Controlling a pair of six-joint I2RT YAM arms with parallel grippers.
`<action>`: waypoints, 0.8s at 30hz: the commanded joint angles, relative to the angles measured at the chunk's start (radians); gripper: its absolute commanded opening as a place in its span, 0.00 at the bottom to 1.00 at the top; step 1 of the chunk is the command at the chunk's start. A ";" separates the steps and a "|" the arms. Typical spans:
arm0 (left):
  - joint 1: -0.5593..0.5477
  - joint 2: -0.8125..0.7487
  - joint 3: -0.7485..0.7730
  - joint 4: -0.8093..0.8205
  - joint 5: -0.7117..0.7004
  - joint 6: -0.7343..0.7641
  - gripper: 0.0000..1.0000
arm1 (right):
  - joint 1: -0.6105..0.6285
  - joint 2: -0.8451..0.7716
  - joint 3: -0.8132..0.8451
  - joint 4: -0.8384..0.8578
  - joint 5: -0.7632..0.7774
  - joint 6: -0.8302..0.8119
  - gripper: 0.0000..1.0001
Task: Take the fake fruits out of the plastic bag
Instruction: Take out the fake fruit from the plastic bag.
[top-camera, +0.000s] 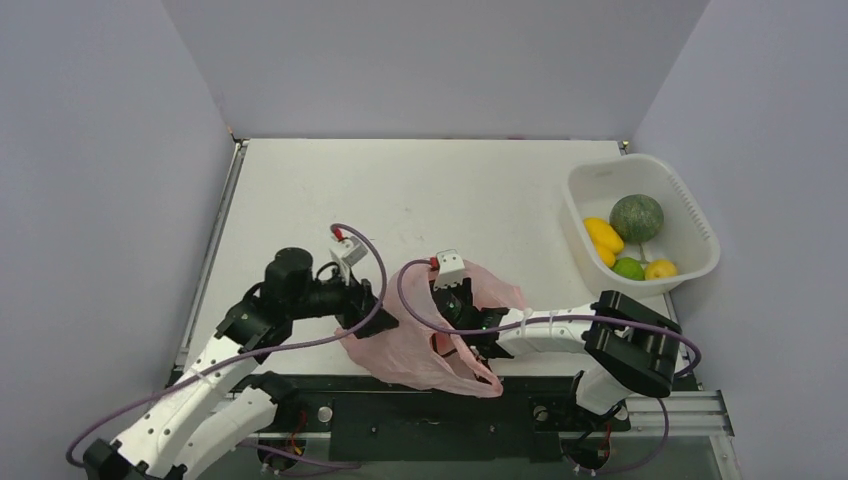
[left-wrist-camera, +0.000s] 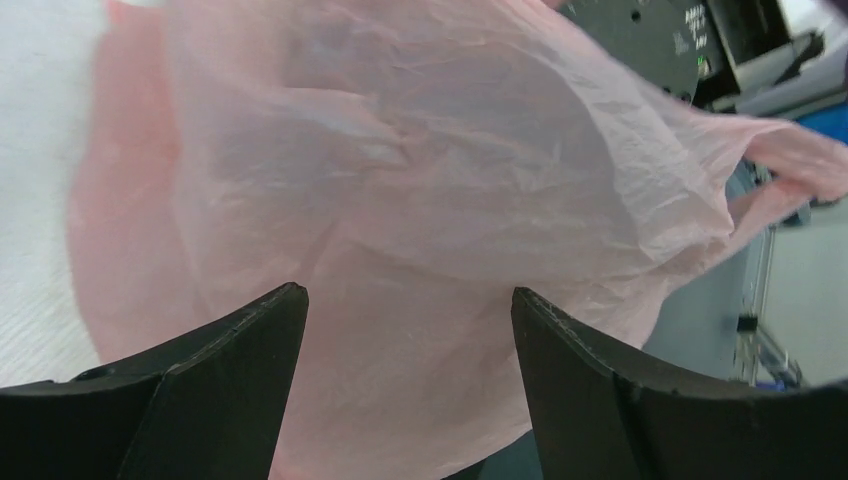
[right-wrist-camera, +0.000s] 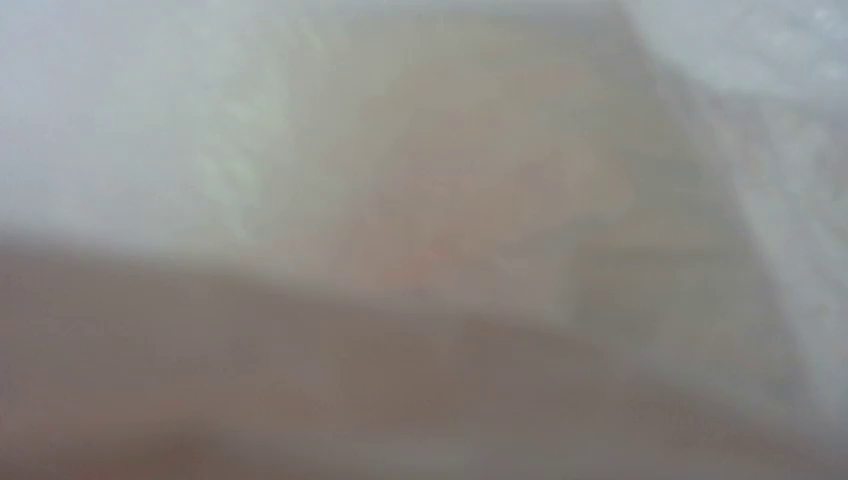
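Note:
The pink plastic bag (top-camera: 420, 350) lies crumpled at the table's near edge between my two arms. My left gripper (top-camera: 378, 322) is at the bag's left side. In the left wrist view it is open (left-wrist-camera: 405, 295), with the pink film (left-wrist-camera: 430, 200) spread close in front of and between its fingers. My right gripper (top-camera: 465, 318) reaches into the bag from the right, and its fingers are hidden under the film. The right wrist view shows only blurred pink film (right-wrist-camera: 450, 250). Fake fruits lie in the white tub: a yellow one (top-camera: 603, 234), a lime (top-camera: 629, 268) and another yellow one (top-camera: 661, 268). I see no fruit inside the bag.
The white tub (top-camera: 700, 225) stands at the right edge of the table and also holds a larger dark green round fruit (top-camera: 637, 217). Purple cables loop over both wrists. The black front rail runs just below the bag.

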 joint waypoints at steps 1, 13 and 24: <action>-0.189 0.099 0.030 0.071 -0.140 0.069 0.73 | -0.002 -0.034 0.048 -0.027 -0.006 0.023 0.05; -0.193 0.422 0.182 -0.166 -0.351 0.248 0.09 | -0.007 -0.164 0.028 -0.129 -0.043 0.000 0.05; 0.019 0.405 0.170 -0.142 -0.373 0.244 0.00 | -0.147 -0.401 -0.138 -0.090 -0.397 -0.045 0.17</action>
